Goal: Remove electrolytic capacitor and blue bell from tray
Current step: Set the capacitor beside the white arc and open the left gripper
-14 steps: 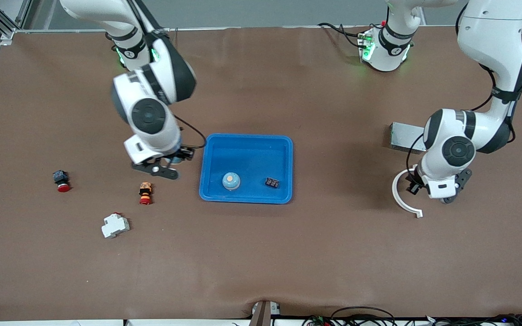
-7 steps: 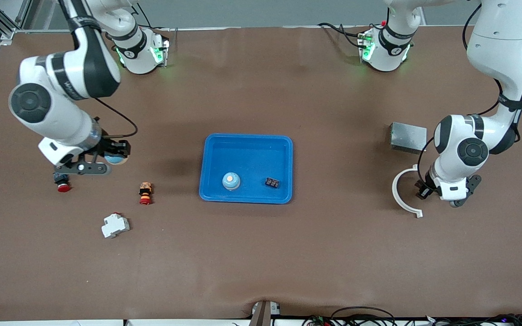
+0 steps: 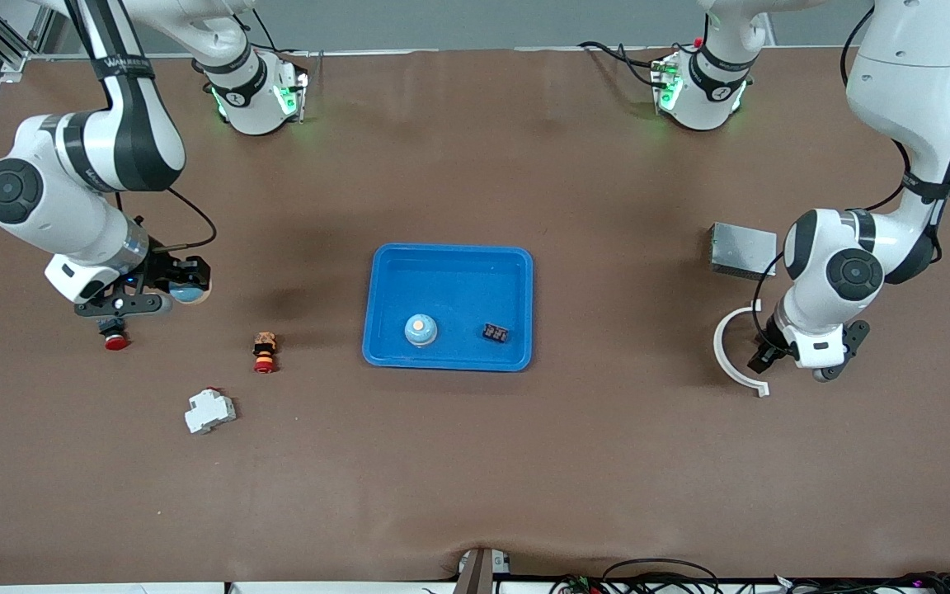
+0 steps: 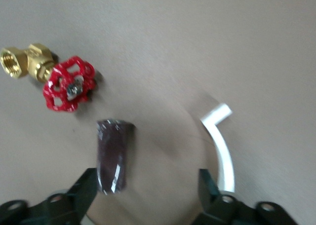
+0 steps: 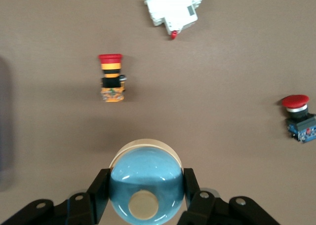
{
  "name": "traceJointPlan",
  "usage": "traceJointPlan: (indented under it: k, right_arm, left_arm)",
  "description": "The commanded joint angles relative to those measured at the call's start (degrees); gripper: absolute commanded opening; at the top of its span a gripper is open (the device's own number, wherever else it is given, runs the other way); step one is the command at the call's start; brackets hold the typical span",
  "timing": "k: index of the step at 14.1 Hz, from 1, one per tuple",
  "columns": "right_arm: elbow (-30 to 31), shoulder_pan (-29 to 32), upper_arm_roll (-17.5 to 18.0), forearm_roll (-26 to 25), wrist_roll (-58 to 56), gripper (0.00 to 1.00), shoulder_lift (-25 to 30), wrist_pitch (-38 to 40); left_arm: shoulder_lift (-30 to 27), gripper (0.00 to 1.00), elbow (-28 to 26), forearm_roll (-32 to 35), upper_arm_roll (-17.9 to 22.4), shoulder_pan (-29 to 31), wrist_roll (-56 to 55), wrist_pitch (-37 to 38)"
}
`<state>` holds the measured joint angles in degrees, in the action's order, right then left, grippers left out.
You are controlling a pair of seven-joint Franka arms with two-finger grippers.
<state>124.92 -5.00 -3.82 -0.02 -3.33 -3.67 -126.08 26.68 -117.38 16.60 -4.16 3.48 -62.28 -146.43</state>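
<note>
The electrolytic capacitor (image 4: 114, 155) is out of the tray (image 3: 458, 285). It appears to lie on its side on the counter (image 3: 475, 462) at the left arm's end, between a brass valve with a red handwheel (image 4: 49, 77) and a white curved strip (image 4: 220, 151). The left pincer (image 4: 147, 181) hangs over it with its fingers spread wide; the capacitor is close by one finger, and I cannot tell whether they touch. A straight lift would be safest here, since a sideways brush could set the cylinder rolling. The blue bell (image 3: 190, 291) is also clear of the tray, pinched at its sides by the right pincer (image 5: 146, 180) and carried dome-up over the counter near the right arm's end. It is still high above the counter, where a red push button (image 3: 113, 337), a striped push button (image 3: 264, 352) and a white breaker (image 3: 209, 410) lie. The step in hand looks like the set-down. To do it well, bring the bell down on bare counter away from both buttons until its base sits flat, and only then spread the fingers. Rise straight up so the round body is not dragged or tipped. In the tray sit a paler bell (image 3: 420, 330) and a small black block (image 3: 495, 332). A grey box (image 3: 742, 250) rests near the left arm.
</note>
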Motion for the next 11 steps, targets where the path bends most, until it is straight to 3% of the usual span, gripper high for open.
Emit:
traceJointPlan:
  k: [1, 6, 8, 11]
  right_arm:
    - [5.06, 3.23, 1.10, 1.08, -3.52, 0.00, 0.95, -6.43]
    - [5.77, 4.12, 1.18, 1.25, -3.70, 0.00, -4.31, -12.42]
    - [5.51, 4.12, 1.18, 3.34, -3.62, 0.00, -7.21, -14.96]
    - [4.98, 3.86, 1.27, 5.30, -3.70, 0.00, -11.34, -19.19]
  left_arm:
    - [-3.99, 1.00, -0.22, 0.36, -4.70, 0.21, -3.54, 6.04]
    - [-4.27, 1.00, 8.82, 0.27, -16.47, 0.38, -17.77, 20.12]
    - [-3.13, 1.00, 11.63, -2.26, -19.03, -0.58, -24.00, 20.30]
    - [0.38, 1.00, 16.12, -3.95, -19.75, -5.22, -30.95, 20.48]
